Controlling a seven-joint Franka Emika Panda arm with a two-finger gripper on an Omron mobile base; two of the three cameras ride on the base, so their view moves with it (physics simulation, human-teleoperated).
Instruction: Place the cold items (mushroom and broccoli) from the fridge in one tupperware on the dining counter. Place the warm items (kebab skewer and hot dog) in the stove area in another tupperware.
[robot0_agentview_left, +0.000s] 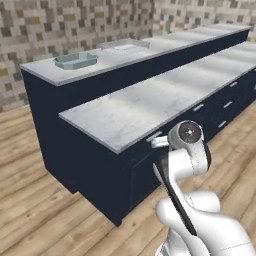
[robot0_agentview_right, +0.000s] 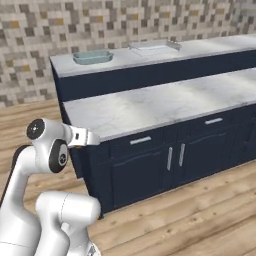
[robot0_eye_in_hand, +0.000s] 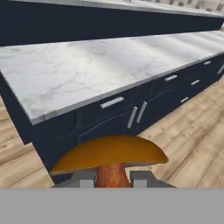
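The lower counter (robot0_agentview_right: 165, 102) ran in front of the higher dining counter (robot0_agentview_right: 150, 56), which stood behind it, clear of the wall (robot0_agentview_right: 60, 25). On the dining counter sat two tupperwares: one (robot0_agentview_right: 92, 57) near its left end, the other (robot0_agentview_right: 154, 46) a little further right along it, close by. Drawers (robot0_agentview_right: 141, 141) and cabinet doors (robot0_agentview_right: 172, 162) lay under the lower counter's front edge. The arm (robot0_agentview_right: 50, 145) stood on the floor (robot0_agentview_right: 200, 220) before the lower counter's left corner. In the hand view, a mushroom (robot0_eye_in_hand: 109, 157) sat between the fingertips (robot0_eye_in_hand: 86, 180), stem down, facing the counter front.
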